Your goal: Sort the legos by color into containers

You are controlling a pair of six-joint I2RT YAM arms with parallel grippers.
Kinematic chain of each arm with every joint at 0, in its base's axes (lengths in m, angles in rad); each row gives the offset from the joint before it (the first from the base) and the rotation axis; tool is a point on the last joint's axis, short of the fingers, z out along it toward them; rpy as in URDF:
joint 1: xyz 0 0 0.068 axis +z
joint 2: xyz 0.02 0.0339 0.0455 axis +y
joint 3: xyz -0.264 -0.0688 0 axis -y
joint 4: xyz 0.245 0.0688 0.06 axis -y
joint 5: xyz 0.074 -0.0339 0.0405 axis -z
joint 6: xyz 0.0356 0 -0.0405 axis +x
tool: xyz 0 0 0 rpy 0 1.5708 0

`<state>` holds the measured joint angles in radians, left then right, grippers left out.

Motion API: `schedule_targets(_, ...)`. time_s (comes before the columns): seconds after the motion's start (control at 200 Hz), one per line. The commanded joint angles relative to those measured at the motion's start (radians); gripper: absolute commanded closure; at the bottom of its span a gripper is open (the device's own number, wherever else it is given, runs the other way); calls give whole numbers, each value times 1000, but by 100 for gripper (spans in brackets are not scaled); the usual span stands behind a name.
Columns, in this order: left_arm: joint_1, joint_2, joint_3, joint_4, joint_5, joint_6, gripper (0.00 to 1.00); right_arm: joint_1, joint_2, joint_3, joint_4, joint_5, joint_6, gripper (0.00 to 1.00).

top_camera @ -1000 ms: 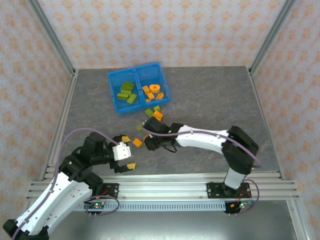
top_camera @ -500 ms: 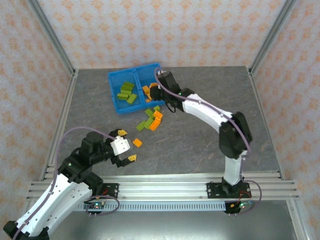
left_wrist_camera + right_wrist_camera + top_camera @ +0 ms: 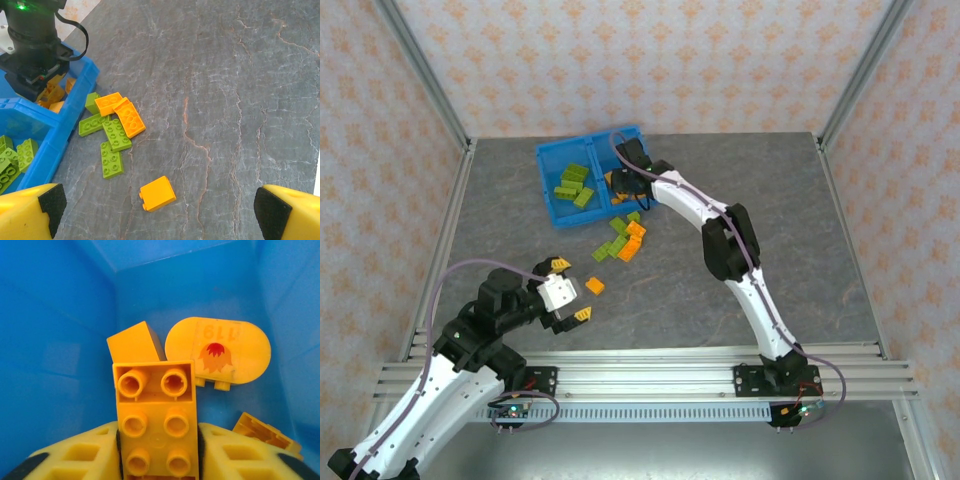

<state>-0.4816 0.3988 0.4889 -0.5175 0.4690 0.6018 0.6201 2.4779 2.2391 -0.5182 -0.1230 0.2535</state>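
Hanging over bin [image 3: 556, 160], eleven o'clock: right gripper [image 3: 158, 460], seemingly clamped on orange brick [image 3: 156, 410]; left gripper [image 3: 571, 290] is spread wide.

Orange brick [image 3: 156, 425], green bricks [image 3: 112, 159], blue bin [image 3: 550, 165].

Outside bin [image 3: 548, 180]: four green legos [image 3: 111, 159], three orange legos [image 3: 157, 193]. One bin, two compartments [image 3: 558, 163]. Two arms [image 3: 470, 350].
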Motion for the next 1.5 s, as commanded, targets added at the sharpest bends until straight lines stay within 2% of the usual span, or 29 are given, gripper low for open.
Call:
schedule_targets(0.0,9,-18,-6,28,-15,1,0,-5,-28,74,-77,20,6,53)
schedule_targets(0.12,10,-23,-7,28,-16,1,0,-5,-105,40,-82,8,-9,53)
schedule_targets(0.235,10,-23,-5,19,-19,7,0,-5,-236,-79,-66,-8,-9,55)
schedule_targets(0.29,10,-23,-1,4,-17,19,0,0,-324,-187,-35,-32,-1,55)
schedule_targets(0.45,10,-40,-18,-61,20,151,0,68,-640,-660,131,-80,0,54)
schedule_targets(0.591,15,-48,-38,-69,-12,203,0,178,-764,-898,168,-120,152,53)
schedule_targets(0.701,21,-51,-35,-90,-99,205,0,285,-739,-940,173,-172,199,50)
schedule_targets(0.771,27,-54,-33,-112,-104,213,0,336,-700,-945,189,-176,169,47)
schedule_targets(0.866,34,-31,-24,-165,-111,218,0,363,-622,-908,174,-181,130,46)
schedule_targets(1.031,36,-22,-3,-247,-240,195,0,419,-488,-816,148,-187,50,40)
schedule_targets(1.191,37,-46,-18,-233,-205,187,0,434,-408,-776,138,-136,-4,35)
schedule_targets(1.391,40,-45,-21,-211,-204,191,0,446,-331,-730,69,-66,-78,37)
schedule_targets(1.496,44,-50,-21,-209,-205,186,0,451,-296,-711,42,-21,-87,47)
